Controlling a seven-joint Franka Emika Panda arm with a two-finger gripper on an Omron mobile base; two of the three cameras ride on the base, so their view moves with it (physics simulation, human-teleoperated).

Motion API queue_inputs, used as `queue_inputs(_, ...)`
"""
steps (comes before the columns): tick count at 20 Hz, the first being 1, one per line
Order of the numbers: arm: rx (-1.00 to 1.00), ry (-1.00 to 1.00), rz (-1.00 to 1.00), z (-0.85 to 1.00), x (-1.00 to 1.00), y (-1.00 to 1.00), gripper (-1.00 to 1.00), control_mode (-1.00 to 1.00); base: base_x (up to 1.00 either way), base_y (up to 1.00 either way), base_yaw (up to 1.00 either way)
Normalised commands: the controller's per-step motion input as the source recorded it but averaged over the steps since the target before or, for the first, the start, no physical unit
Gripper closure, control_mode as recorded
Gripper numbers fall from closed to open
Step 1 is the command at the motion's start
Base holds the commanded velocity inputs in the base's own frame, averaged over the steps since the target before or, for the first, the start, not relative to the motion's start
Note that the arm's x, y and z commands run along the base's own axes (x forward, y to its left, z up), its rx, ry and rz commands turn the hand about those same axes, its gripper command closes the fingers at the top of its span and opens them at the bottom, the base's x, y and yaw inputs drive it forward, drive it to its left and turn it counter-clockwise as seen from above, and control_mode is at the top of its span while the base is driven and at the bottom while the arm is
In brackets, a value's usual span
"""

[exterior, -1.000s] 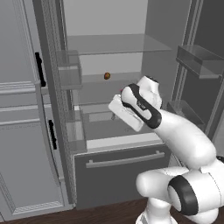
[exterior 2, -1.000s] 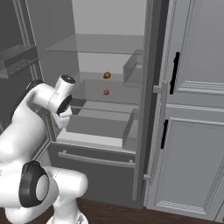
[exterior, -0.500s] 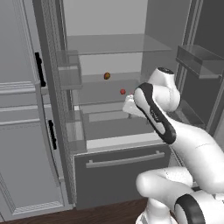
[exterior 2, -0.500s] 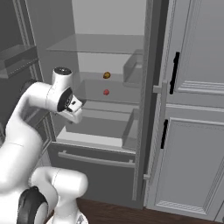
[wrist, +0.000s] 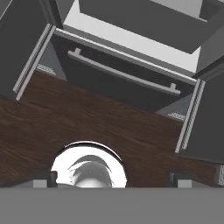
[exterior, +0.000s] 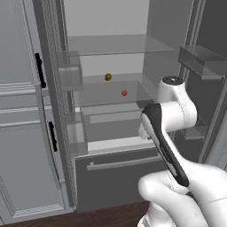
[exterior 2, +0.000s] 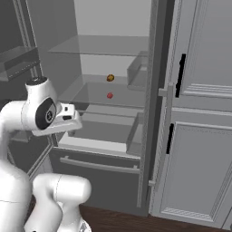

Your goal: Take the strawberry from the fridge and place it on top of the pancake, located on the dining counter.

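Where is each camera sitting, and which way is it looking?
Left base view: behind the arm on its left, looking into the open fridge; the white arm rises at lower right.
Right base view: behind on the right, facing the same fridge; the arm rises at lower left.
Hand view: on the hand, looking down at the fridge's bottom drawer and the wood floor.
Both base views share the strawberry on a glass shelf.

The fridge (exterior: 133, 66) stands open ahead of the gripper (wrist: 113, 178), which hangs in front of the drawers and points down at the wood floor (wrist: 87, 127). The strawberry (exterior: 124, 93) lies on a glass shelf (exterior: 111, 91) above and beyond the gripper; a second small fruit (exterior: 108, 77) sits farther back. Cabinets (exterior 2: 199, 136) stand to the right.
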Motion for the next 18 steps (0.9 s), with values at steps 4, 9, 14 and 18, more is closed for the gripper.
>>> queue_inputs(4,0.15,-0.11,0.03,0.01,-0.78,-0.26,-1.00,-1.00,0.00,0.00,0.00)
queue_inputs(9,0.36,-0.06,-0.07,0.04,-0.62,-0.52,-1.00,-1.00,0.00,0.00,0.00)
queue_inputs(14,0.02,-0.01,-0.17,0.00,-0.21,-0.11,-1.00,-1.00,0.00,0.00,0.00)
queue_inputs(18,-0.13,0.09,-0.21,0.00,0.00,0.00,-1.00,-1.00,0.00,0.00,0.00)
